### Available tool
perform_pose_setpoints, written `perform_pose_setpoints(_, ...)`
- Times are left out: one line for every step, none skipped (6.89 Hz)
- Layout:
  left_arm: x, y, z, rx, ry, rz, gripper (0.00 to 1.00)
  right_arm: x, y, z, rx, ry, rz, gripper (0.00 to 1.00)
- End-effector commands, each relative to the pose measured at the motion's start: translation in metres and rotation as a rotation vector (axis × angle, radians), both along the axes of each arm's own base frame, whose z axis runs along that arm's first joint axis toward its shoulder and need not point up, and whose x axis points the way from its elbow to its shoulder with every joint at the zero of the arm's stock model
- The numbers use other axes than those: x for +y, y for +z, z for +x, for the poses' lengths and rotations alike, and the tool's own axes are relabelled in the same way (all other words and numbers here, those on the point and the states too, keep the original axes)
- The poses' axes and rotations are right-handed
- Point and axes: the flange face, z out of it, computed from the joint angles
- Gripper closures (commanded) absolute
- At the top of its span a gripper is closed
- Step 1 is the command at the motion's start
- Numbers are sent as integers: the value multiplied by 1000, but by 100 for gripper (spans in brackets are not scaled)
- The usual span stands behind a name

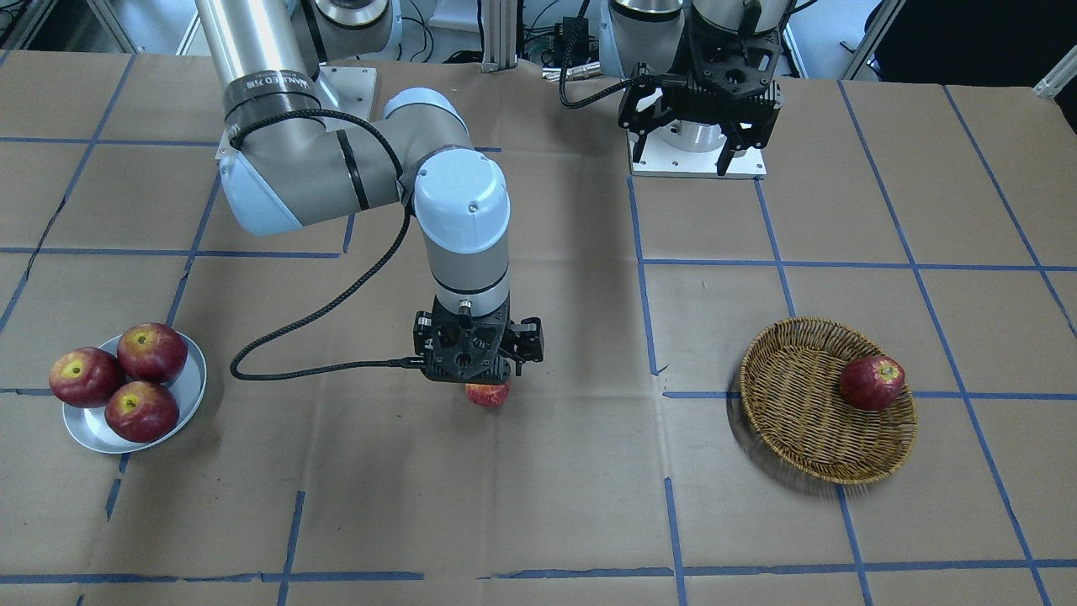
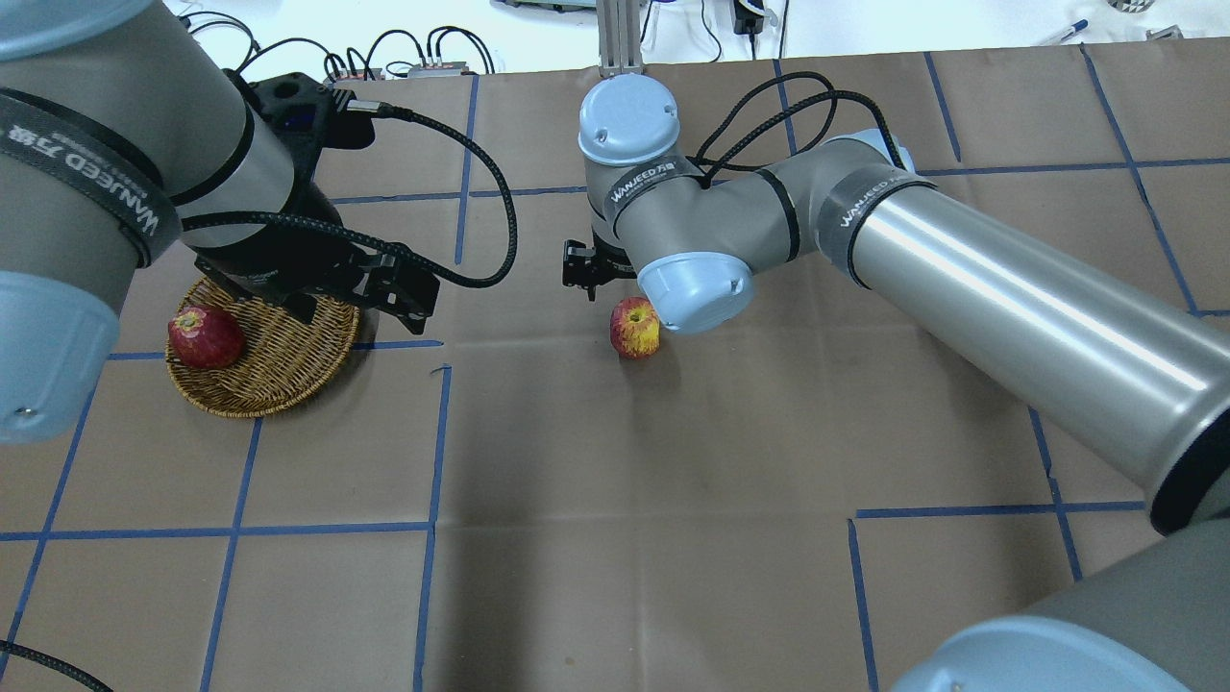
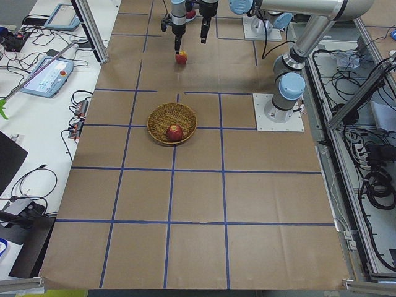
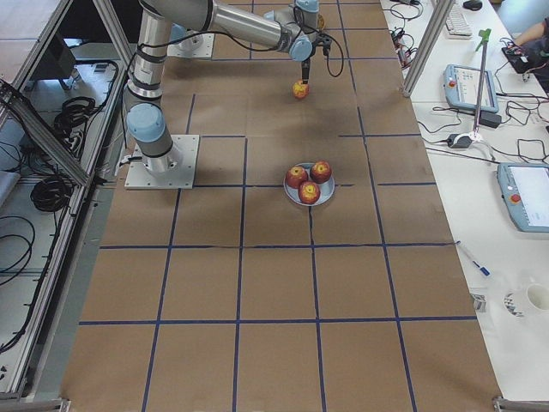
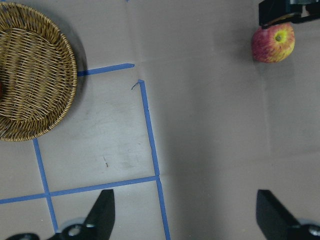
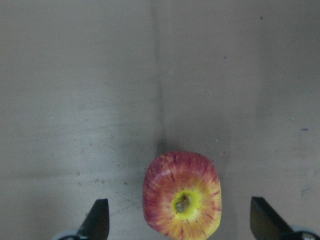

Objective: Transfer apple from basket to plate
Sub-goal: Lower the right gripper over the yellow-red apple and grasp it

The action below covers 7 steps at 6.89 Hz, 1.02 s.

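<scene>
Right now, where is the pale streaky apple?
The apple sits on the brown table, near the middle in the overhead view, between the basket and the plate, directly under the right arm's open fingers.

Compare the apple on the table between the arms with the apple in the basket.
The table apple is lighter, streaked pinkish-red with a broad yellow stem patch; the basket apple is darker, deep red. The table apple lies on the brown paper; the basket apple sits inside the basket near its rim. Both are whole, roundish and ungripped.
</scene>
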Motion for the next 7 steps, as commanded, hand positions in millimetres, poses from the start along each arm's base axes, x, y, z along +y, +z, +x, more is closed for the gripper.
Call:
perform_pose_setpoints(-3, -3, 1, 3, 5, 10, 1, 4, -18, -1, 1, 7, -6, 0)
perform_pose_setpoints(-5, -4, 6, 3, 19, 13, 1, 2, -32, 0, 4, 0, 7, 0)
perform_pose_setpoints(-12, -6, 25, 3, 66, 22, 1, 2, -40, 1, 8, 1, 19, 0)
perform_pose_setpoints(-14, -6, 30, 7, 80, 23, 1, 5, -45, -1, 13, 0, 30, 1)
perform_pose_setpoints(-12, -12, 30, 7, 80, 33, 1, 6, -47, -2, 14, -2, 33, 8)
perform_pose_setpoints(-8, -17, 30, 10, 82, 37, 1, 3, -45, -1, 5, -6, 4, 23)
perform_pose_setpoints(-8, -16, 30, 10, 82, 31, 1, -1, -47, -1, 1, -8, -8, 33)
